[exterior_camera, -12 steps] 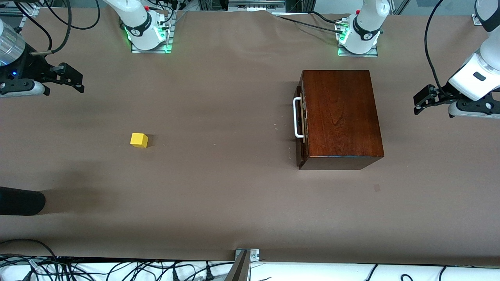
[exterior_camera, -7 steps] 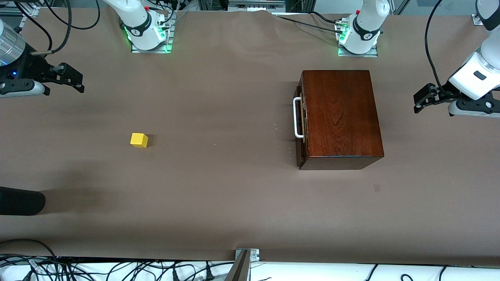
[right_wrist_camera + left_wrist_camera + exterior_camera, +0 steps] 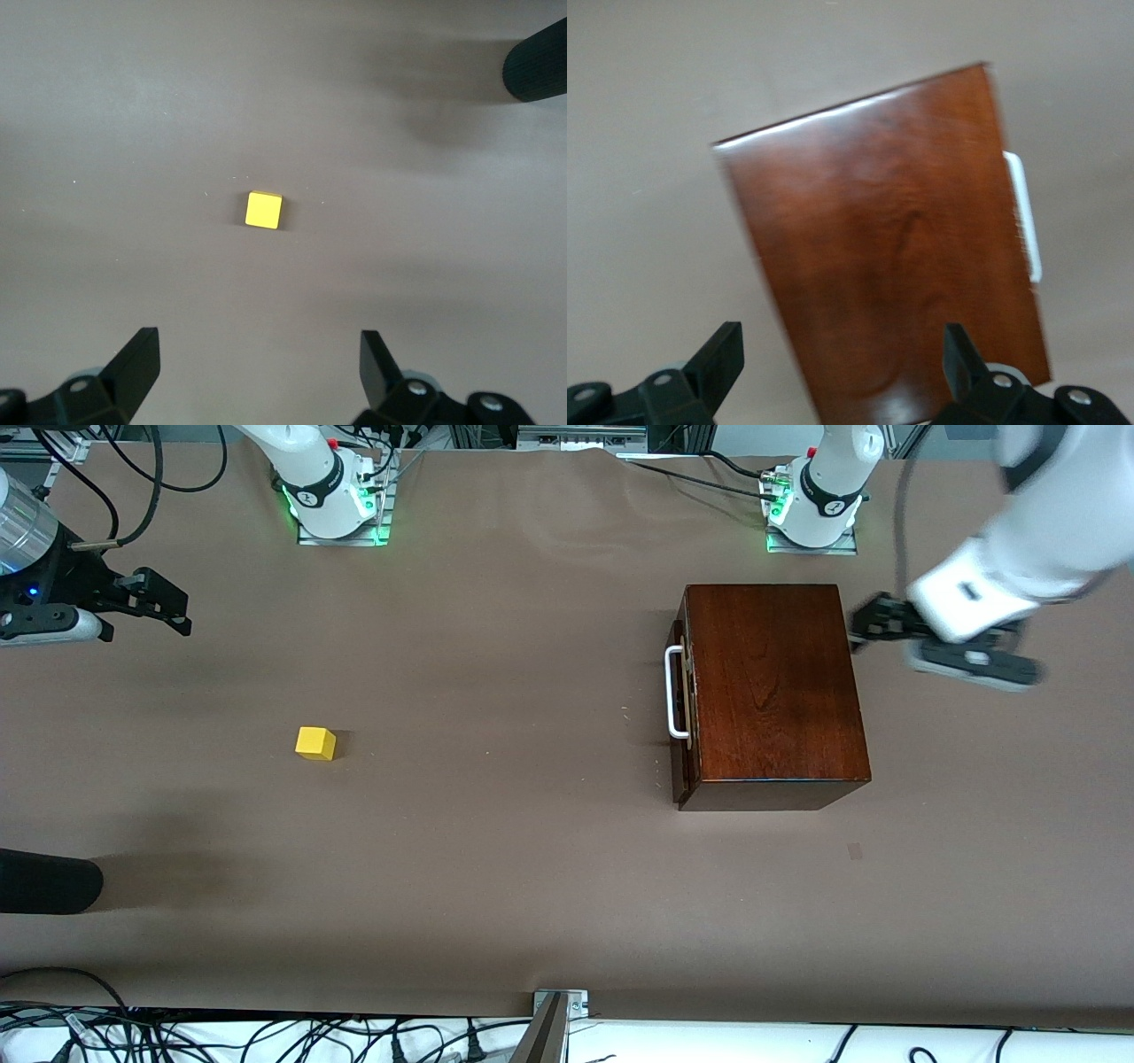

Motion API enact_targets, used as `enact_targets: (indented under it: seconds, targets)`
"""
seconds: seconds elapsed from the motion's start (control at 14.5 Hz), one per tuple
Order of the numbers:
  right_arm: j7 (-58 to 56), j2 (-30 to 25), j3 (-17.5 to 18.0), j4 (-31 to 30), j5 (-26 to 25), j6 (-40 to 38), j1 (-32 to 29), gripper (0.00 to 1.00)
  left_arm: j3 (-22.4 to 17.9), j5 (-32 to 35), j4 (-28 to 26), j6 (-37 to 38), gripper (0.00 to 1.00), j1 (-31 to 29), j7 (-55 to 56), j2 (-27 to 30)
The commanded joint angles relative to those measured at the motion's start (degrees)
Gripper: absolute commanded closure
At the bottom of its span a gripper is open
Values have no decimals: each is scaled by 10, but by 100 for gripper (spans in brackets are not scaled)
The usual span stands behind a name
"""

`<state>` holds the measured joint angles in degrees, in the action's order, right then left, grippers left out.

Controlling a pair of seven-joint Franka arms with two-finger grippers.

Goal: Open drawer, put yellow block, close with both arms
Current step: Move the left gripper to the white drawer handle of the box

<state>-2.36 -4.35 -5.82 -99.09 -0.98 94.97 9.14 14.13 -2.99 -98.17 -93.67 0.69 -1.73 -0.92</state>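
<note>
Left gripper (image 3: pixel 864 631): hanging over box (image 3: pixel 775 691) edge at left arm's end of table (image 3: pixel 532 850), fingers spread, grasping nothing. Right gripper (image 3: pixel 177 607): waiting over table edge at right arm's end, fingers spread, empty. Drawer (image 3: pixel 680 691): sitting shut in box, handle (image 3: pixel 673 693) facing block. Block (image 3: pixel 315 743): lying on table, well apart from box.

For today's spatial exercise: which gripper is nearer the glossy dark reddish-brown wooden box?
Left. The left gripper hovers at the glossy dark reddish-brown wooden box; the right gripper waits at the table's end.
</note>
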Motion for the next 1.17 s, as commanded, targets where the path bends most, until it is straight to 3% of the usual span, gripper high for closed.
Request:
enact_targets:
  seconds: [0.0, 0.21, 0.48, 1.1]
  targets:
    - [1, -5, 1, 1, 3, -6, 0, 0, 47, -6, 50, 6, 0, 8, 61, -57]
    - [1, -5, 0, 1, 3, -6, -1, 0, 66, 34, 104, -32, 0, 78, 198, -144]
    - [1, -5, 0, 1, 3, -5, -1, 0, 64, 79, 105, -99, 0, 174, 369, -204]
    - [1, -2, -12, 0, 3, -5, -2, 0, 64, 127, 86, -121, 0, 223, 379, -244]
